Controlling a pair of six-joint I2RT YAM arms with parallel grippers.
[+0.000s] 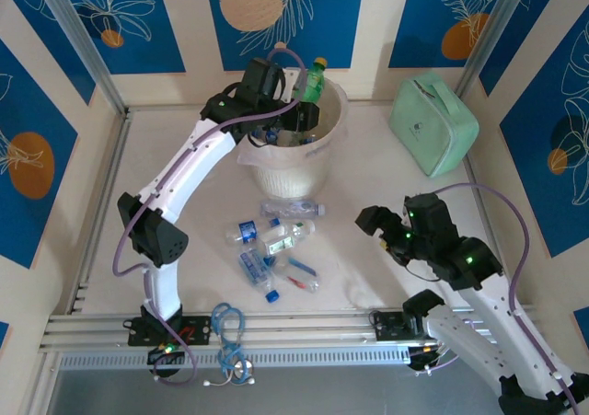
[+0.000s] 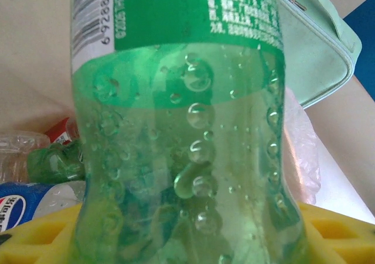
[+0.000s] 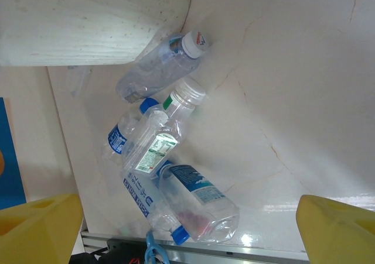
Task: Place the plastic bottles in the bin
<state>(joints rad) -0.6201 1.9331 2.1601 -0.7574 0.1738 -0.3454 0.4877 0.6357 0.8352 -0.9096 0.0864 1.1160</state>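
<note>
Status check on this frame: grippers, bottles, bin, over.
Left gripper around green plastic bottle over round white bin, grip unclear. Right gripper open, empty. Several clear plastic bottles loose in front of bin. Mint green zip case off right, not obstructing.

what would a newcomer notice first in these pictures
The green bottle, held upright by the left gripper over the white bin at the back of the table, draws the eye first. Next comes the heap of clear bottles lying on the table just in front of the bin, then the mint green case at the back right.
</note>
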